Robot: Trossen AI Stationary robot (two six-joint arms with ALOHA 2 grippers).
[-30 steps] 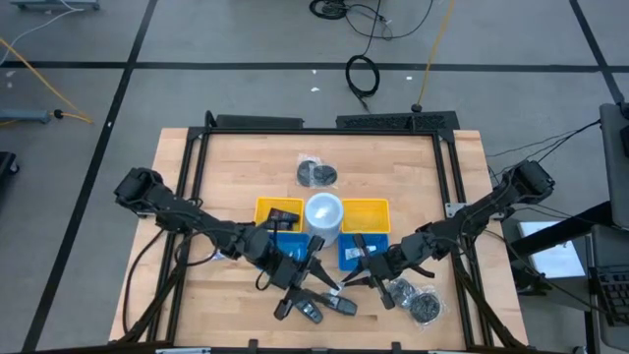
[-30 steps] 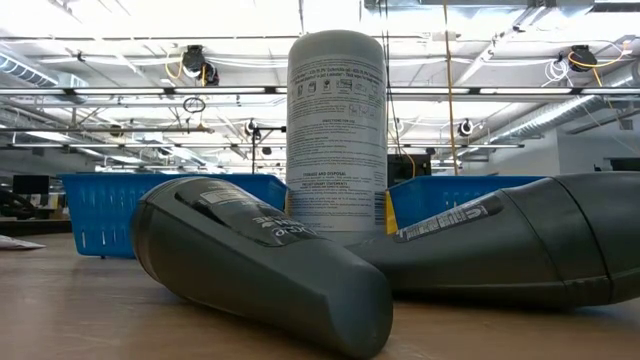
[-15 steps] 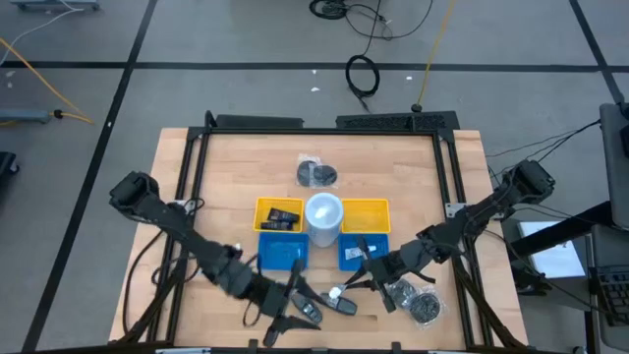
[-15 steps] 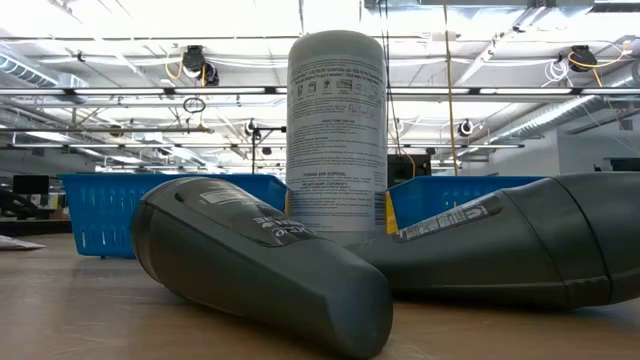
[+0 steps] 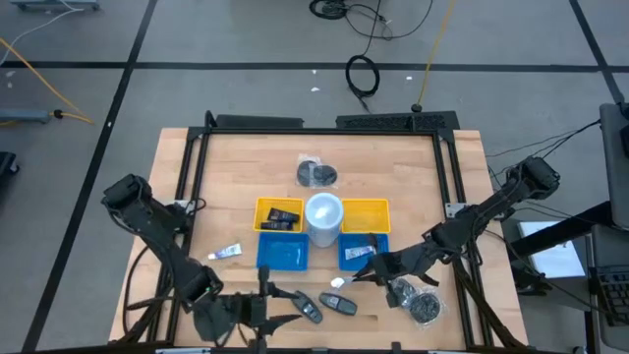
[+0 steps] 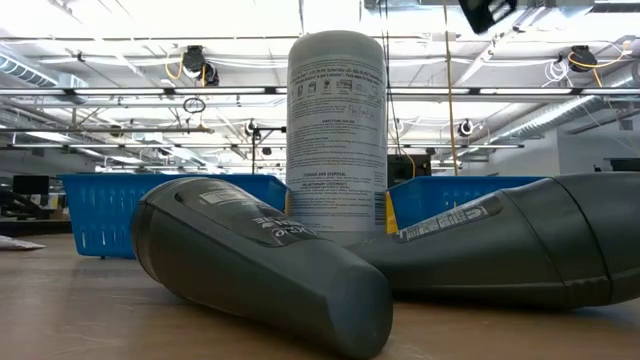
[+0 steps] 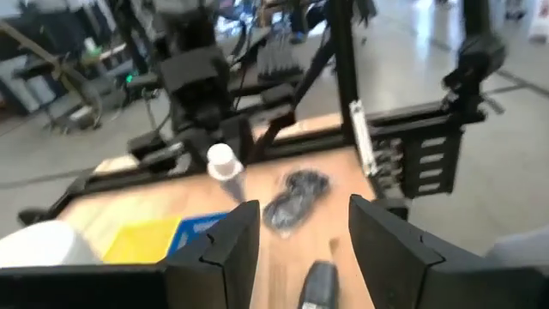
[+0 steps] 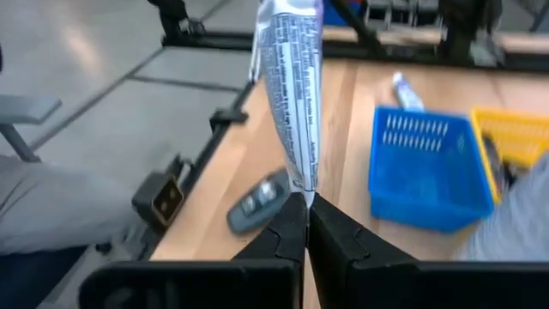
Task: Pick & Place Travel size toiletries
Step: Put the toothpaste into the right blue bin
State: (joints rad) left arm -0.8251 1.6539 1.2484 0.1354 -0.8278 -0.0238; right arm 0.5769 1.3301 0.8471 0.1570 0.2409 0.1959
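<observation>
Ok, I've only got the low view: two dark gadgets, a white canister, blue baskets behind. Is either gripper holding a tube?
Observer: Yes. The right gripper is shut on a tube, pinching its flat end.
Operator: Where is that over the table?
Observer: Just off the right blue basket, on the side toward your two gadgets.
Operator: And the left gripper?
Observer: The left gripper is open and empty, near the table's front edge, a little left of the middle.
Operator: Any tubes lying loose?
Observer: A second tube lies on the table, left of the left blue basket.
</observation>
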